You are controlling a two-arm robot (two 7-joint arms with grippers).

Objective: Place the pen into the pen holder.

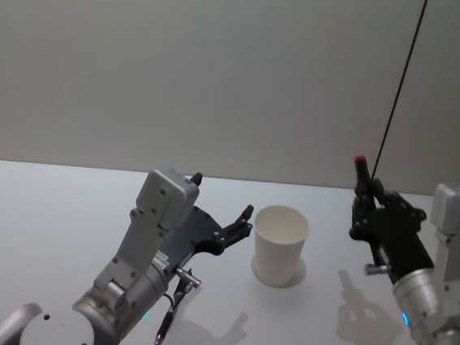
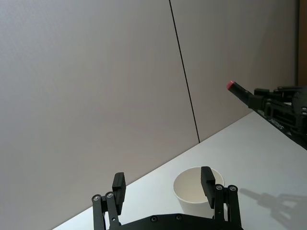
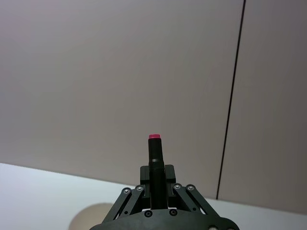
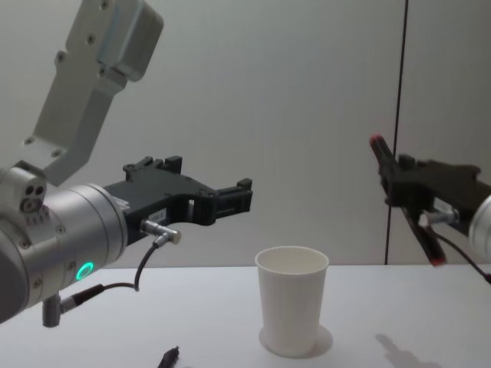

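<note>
Two arms reach out over a white table (image 1: 46,220), with a plain grey wall behind it. The left arm, the bulkier in the chest view, is raised off the surface; the left gripper (image 1: 223,198) has its black fingers spread wide with nothing between them, pointing towards the pen holder (image 1: 280,243). The left wrist view looks past those spread fingertips (image 2: 118,181) down into the holder's open mouth. The right gripper (image 1: 364,194) hangs in the air well to the right of the holder, above rim level in the chest view, its fingers clamped on the pen (image 1: 363,173). The pen holder, a white paper cup, stands upright on the table between the two grippers, nearer the left one and touched by neither. The pen is a slim black stick with a red upper end, held tilted, its top leaning towards the cup's side. Smallest, a dark slender thing (image 1: 164,329) lies on the table under the left arm; it may be a second pen or a cable end, too small to tell.
</note>
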